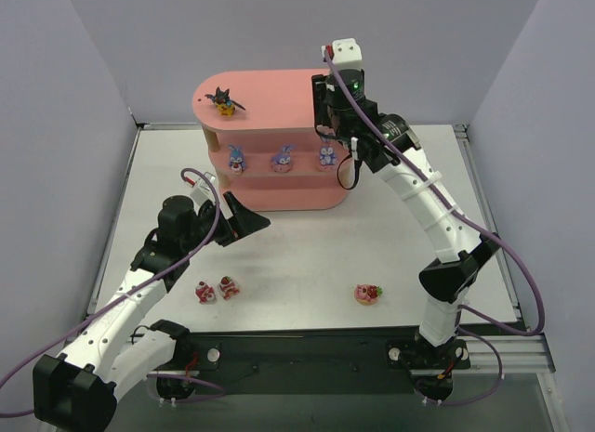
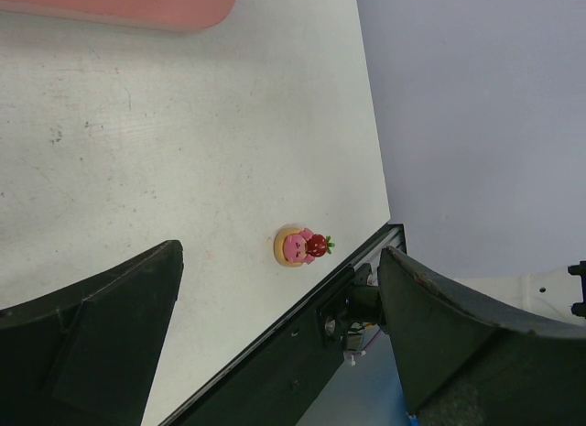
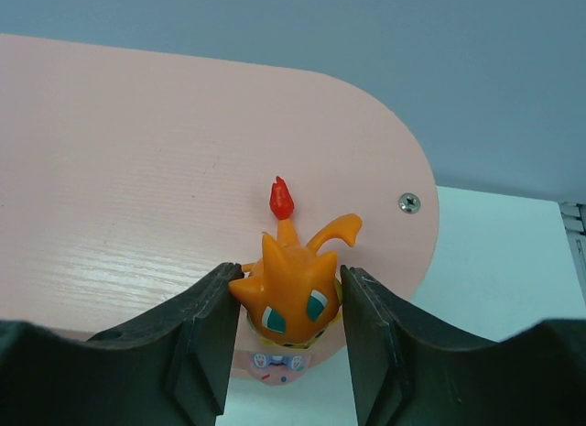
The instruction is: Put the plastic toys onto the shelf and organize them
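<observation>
White bench (image 1: 307, 251) carries the pink shelf (image 1: 279, 90); over its top board's right end the right claw (image 3: 291, 289) pinches an orange figurine (image 3: 291, 307) between its fingers. Left claw (image 2: 281, 261) gapes wide above the bench, a red-and-white toy (image 2: 302, 246) lying below, untouched.

No legible text, label, brand, number or sign in any view. The pink and blue thing at 6 o'clock of the orange figurine (image 3: 291, 293) is a separate rabbit toy on the shelf board below.

White-and-black arms (image 1: 423, 198) (purple cables (image 1: 521, 269))
</observation>
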Available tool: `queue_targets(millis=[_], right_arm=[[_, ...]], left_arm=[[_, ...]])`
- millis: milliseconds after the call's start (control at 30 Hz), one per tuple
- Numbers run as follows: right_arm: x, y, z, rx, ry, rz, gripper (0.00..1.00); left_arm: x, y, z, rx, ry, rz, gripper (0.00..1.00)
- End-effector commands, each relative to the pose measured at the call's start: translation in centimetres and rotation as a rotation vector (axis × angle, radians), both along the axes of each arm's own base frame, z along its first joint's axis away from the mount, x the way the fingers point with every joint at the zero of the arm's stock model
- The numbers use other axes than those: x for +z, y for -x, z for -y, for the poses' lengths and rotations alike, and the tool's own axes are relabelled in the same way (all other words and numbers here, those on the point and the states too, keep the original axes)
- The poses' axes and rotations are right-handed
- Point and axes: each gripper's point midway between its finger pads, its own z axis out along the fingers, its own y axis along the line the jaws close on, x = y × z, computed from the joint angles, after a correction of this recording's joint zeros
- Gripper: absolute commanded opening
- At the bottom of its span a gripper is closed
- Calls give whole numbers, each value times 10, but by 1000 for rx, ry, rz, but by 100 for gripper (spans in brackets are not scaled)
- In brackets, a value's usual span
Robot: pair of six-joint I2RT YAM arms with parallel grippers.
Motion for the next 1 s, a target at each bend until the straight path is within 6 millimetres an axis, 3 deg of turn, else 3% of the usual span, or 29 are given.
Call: queue_targets(millis=[0, 400, 667, 967], right_arm=[[16, -3, 5, -57, -79, 29, 34], [8, -11, 2, -55, -180, -11, 39], [14, -12, 0, -38, -168, 4, 58], [16, -14, 0, -32, -165, 11, 61]], left_arm=[[12, 0, 1, -12, 18, 38, 97], [14, -1, 0, -12, 16, 42, 97], [13, -1, 1, -12, 15, 41, 97], [12, -1, 0, -11, 13, 38, 97]])
